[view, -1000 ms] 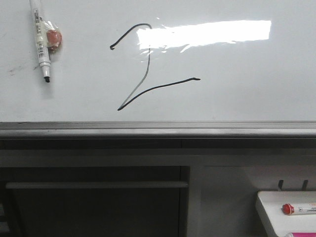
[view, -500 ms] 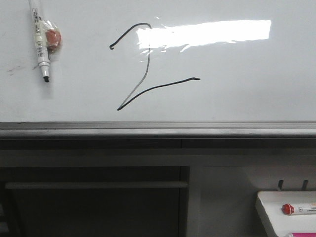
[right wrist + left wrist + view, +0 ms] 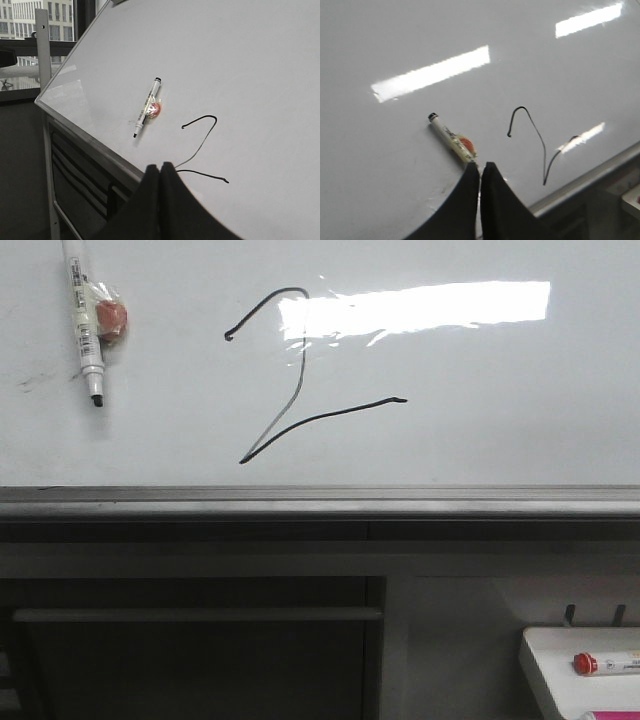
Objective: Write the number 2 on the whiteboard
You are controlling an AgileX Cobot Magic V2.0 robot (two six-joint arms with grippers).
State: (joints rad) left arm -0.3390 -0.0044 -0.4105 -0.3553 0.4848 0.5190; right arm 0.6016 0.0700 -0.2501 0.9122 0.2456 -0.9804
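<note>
The number 2 (image 3: 330,416) is a thin black line figure on the whiteboard (image 3: 500,440), just left of the bright glare. It also shows in the left wrist view (image 3: 543,150) and the right wrist view (image 3: 205,174). A white marker (image 3: 84,330) with a black tip and a red blob beside it sticks to the board at the upper left. My left gripper (image 3: 480,165) is shut and empty, held off the board near that marker (image 3: 451,141). My right gripper (image 3: 160,166) is shut and empty, near the board's lower rail. Neither gripper shows in the front view.
A grey metal rail (image 3: 320,502) runs along the board's lower edge, with dark framing below it. A small white tray (image 3: 545,660) with a red-capped marker (image 3: 600,663) sits at the lower right. Faint dark smudges (image 3: 35,380) mark the board at the far left.
</note>
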